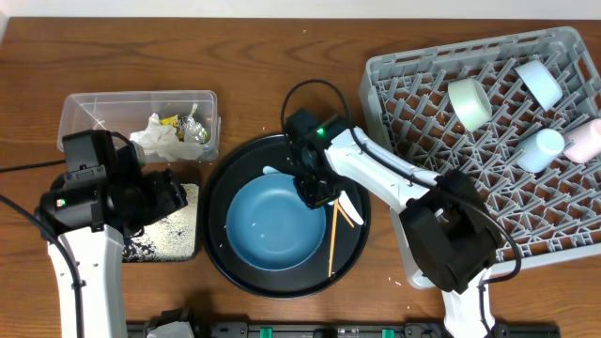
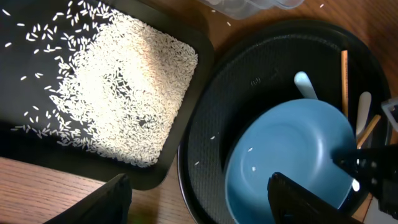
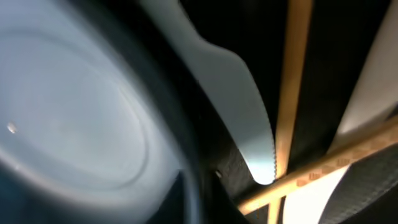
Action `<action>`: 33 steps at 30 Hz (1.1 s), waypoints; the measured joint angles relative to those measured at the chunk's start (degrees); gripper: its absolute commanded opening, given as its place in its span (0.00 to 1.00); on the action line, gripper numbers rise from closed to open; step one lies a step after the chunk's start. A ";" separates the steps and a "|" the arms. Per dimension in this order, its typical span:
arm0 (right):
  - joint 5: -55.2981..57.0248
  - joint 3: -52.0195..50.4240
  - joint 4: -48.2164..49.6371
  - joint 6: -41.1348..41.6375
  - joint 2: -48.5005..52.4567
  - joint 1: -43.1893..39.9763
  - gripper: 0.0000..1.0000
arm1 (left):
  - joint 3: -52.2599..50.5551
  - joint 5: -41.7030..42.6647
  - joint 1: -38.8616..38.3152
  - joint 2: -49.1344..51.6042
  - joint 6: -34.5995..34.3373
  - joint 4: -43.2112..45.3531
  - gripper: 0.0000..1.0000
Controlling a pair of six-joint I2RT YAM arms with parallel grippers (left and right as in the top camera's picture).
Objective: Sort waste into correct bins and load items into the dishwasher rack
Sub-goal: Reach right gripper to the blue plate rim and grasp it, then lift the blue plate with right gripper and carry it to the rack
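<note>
Knife (image 3: 239,99) and chopsticks (image 3: 295,74) lie on the round tray (image 1: 218,202), right of the plate (image 1: 277,223) at its centre. My right gripper (image 1: 316,192) sits at the plate's right rim, jaws together; held item: cannot tell. My left gripper (image 2: 202,202), jaws apart, hovers at the round tray's left rim, beside the bin (image 2: 25,155) holding rice (image 2: 124,93).

Plate (image 1: 270,227) on round tray (image 1: 242,164), rack (image 1: 423,131) to right

The left arm (image 1: 89,272) has a white tubular link below boxy black joint housings and a small green light (image 1: 61,200). The right arm (image 1: 380,167) matches it, with white links, black joints, a green light (image 1: 322,130) and a thin looping black cable (image 1: 316,82).
</note>
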 measured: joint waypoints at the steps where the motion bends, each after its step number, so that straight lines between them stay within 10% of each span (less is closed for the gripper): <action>1: -0.02 0.00 -0.04 0.31 0.02 0.00 0.01 | 0.00 -0.02 0.00 0.00 0.00 -0.02 0.72; 22: 8.02 1.33 -1.53 0.15 -17.57 -2.84 0.01 | 0.00 -0.35 0.00 0.00 -0.04 -0.02 0.72; 33: 30.99 1.27 0.22 1.03 -23.12 -4.15 0.01 | 0.00 -0.35 0.00 0.00 -0.17 -0.02 0.72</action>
